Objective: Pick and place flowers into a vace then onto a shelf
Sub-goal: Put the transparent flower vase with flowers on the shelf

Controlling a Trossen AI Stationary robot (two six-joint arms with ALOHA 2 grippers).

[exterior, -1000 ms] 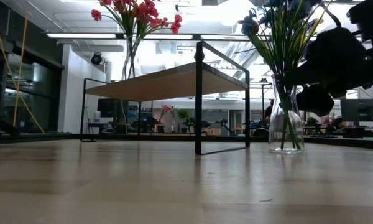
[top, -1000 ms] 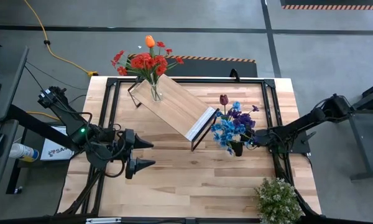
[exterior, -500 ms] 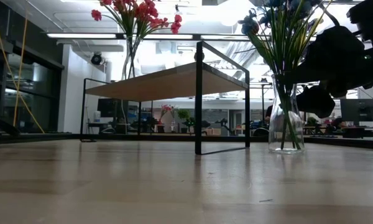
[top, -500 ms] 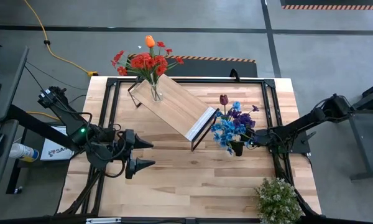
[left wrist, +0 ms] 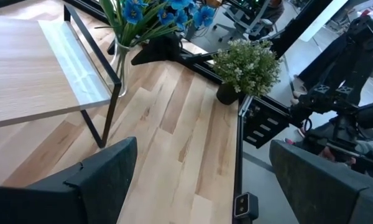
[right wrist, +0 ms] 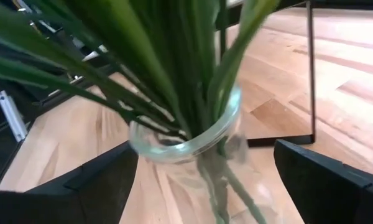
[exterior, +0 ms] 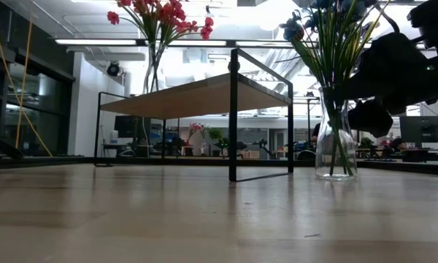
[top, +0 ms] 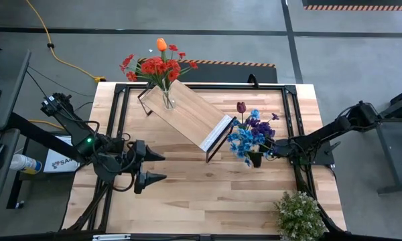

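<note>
- Flowers, two bunches. Blue bunch (top: pixel 252 137), blue and purple blooms plus one dark red tulip, stands in a clear vase (exterior: pixel 335 139) on the table, just off the shelf's near-right corner. Red bunch (top: pixel 157 67), red blooms with an orange tulip on top, stands in a second vase (top: pixel 167 99) on the far-left end of the shelf.
- Table (top: pixel 187 194): light wood planks, black frame rails along its edges. Largest item in view.
- Shelf (top: pixel 187 114): light-wood board on thin black legs, set at a slant across the far middle of the table. Low view shows the board raised well above the tabletop.
- Left arm: at the table's left edge. Left gripper (top: pixel 155 165) over bare wood, fingers spread wide, nothing between them, well apart from both vases.
- Right arm: reaches in from the right edge. Right gripper (right wrist: pixel 202 177) at the blue bunch's vase, fingers wide apart, one on each side of the glass at rim height. Contact with the glass: cannot tell.
- Bushy plant (top: pixel 299 214), pale green-white, at the near-right corner of the table.
- Green stems fill the vase mouth in the right wrist view.
</note>
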